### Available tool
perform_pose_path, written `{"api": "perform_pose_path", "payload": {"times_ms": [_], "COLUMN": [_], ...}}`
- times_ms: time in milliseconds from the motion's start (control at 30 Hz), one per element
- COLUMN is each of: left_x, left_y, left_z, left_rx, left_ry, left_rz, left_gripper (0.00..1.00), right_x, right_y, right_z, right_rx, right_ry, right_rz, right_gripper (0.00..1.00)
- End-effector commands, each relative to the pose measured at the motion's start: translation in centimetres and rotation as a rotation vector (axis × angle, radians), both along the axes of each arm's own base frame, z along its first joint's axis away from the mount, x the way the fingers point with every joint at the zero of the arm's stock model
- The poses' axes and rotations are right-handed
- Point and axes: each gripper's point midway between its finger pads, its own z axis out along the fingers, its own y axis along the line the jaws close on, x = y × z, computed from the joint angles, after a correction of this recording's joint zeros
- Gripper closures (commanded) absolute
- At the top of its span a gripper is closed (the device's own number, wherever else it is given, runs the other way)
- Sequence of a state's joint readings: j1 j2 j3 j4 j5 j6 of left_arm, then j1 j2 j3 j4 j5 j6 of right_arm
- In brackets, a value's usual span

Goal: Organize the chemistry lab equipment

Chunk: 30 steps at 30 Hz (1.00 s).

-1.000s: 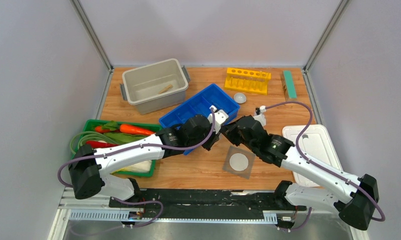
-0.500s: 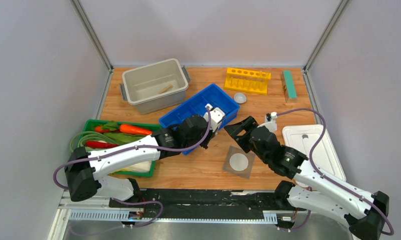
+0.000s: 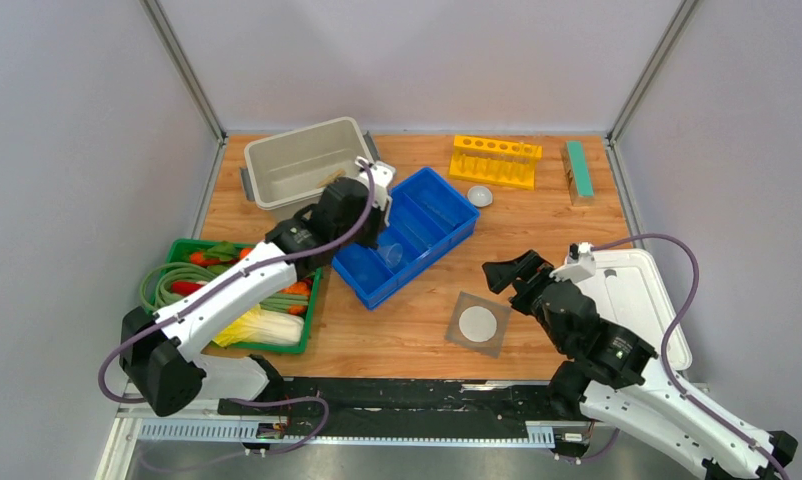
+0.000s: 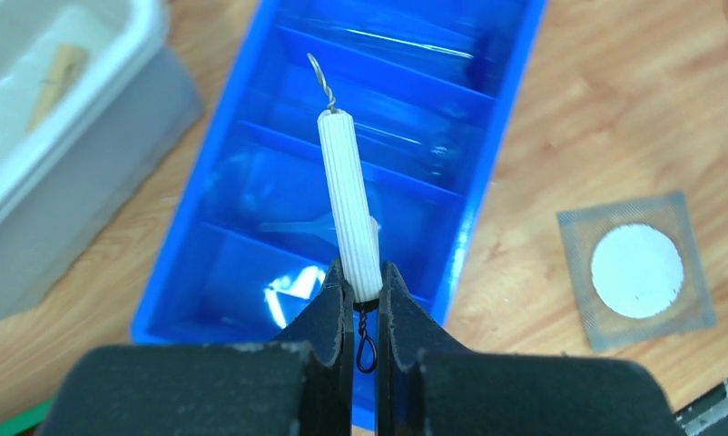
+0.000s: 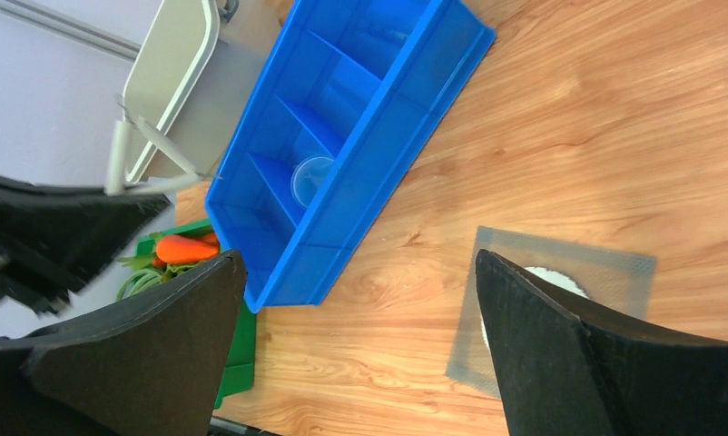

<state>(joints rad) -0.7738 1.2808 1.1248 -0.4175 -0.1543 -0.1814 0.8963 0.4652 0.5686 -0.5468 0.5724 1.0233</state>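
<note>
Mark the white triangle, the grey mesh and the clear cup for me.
white triangle (image 4: 349, 204), left wrist view, on its ribbed tube.
grey mesh (image 3: 477, 323), top external view, on its white disc.
clear cup (image 5: 311, 179), right wrist view, on its open mouth.

The tabletop (image 5: 578, 127) is showing smooth, lightly sheened wood grain. The blue bin (image 4: 486, 173) is gleaming as glossy moulded plastic, catching white glare. The white triangle (image 4: 347, 200) is presenting a matt, ribbed, ceramic-looking tube on twisted metal wire. The grey square mesh with white disc (image 4: 636, 270) is looking like woven wire around a chalky matt centre. The left end effector (image 4: 362, 282) is showing matt black plastic.
</note>
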Motion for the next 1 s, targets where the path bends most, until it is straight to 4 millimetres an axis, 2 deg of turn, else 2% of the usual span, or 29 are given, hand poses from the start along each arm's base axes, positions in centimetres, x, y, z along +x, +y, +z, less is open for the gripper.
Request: {"api": "perform_pose_path", "payload": {"times_ms": [0,133,233,400,600,700,800,967], "left_x": [3.7,7.5,10.5,14.7,18.9,19.6,19.7,19.5], "left_y": [3.5,8.0,11.4,14.9,17.9,18.1,18.1,17.7], "left_z": [4.8,7.0,7.1,4.5,0.8,-1.3,-2.6,-2.7], "left_rx": [-0.091,-0.125,-0.123,-0.150,-0.213,-0.196,-0.179,-0.187], "left_ry": [-0.023,-0.038,-0.036,0.057,0.191,0.255,0.286,0.299], "left_rz": [0.108,0.229,0.328,0.398,0.429,0.424,0.414,0.388], "left_gripper": [1.00,1.00,1.00,1.00,0.99,0.94,0.87,0.69], "right_x": [-0.3,-0.6,-0.7,-0.8,-0.6,-0.7,-0.7,-0.6], "right_y": [-1.2,-2.0,-3.1,-4.3,-5.0,-5.1,-5.5,-5.7], "right_z": [-0.4,0.0,0.8,2.0,2.8,2.7,2.8,2.5], "right_rx": [-0.063,-0.068,-0.063,-0.091,-0.084,-0.108,-0.132,-0.119], "right_ry": [-0.049,-0.066,-0.084,-0.135,-0.158,-0.145,-0.129,-0.099], "right_rz": [0.007,0.001,-0.037,-0.058,-0.092,-0.090,-0.103,-0.132], "right_gripper": [0.00,0.00,0.00,0.00,0.00,0.00,0.00,0.00]}}
